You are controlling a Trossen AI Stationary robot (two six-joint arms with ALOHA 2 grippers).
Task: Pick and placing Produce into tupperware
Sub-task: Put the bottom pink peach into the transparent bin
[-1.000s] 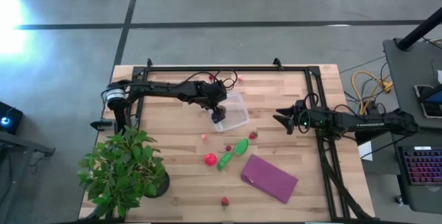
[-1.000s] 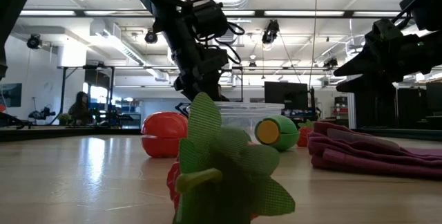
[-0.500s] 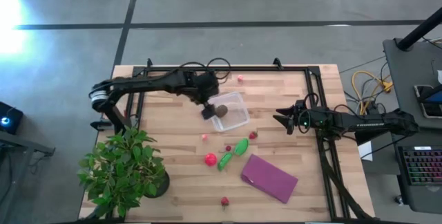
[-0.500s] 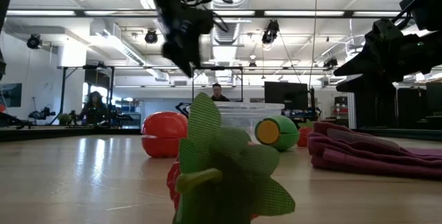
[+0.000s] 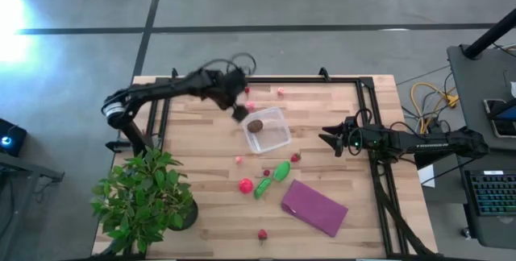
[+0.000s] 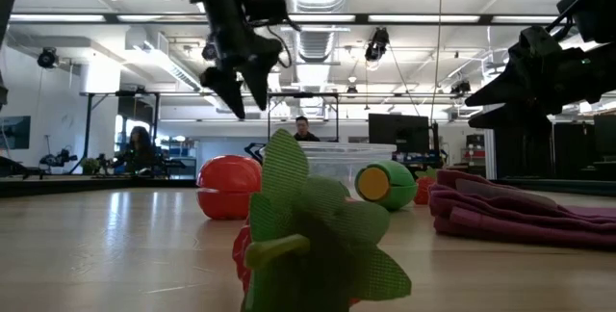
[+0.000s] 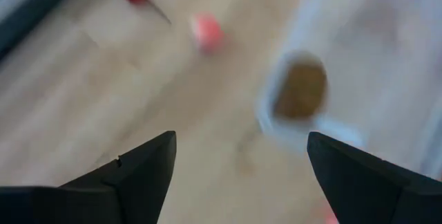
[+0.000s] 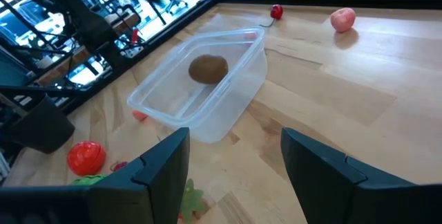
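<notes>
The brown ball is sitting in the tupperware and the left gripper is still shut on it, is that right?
Not quite. The brown ball does sit in the tupperware, but the left gripper is open and empty, clear of the box, as the left wrist view shows.

Light wood surface (image 5: 193,144), black frame at its edges. Directly on it — clear tupperware (image 5: 268,129) near centre, red ball (image 5: 245,185), two green pods (image 5: 272,179) beside it, small red/pink pieces scattered, purple rectangle (image 5: 314,207) lying flat, potted plant (image 5: 145,198) at one corner.
</notes>
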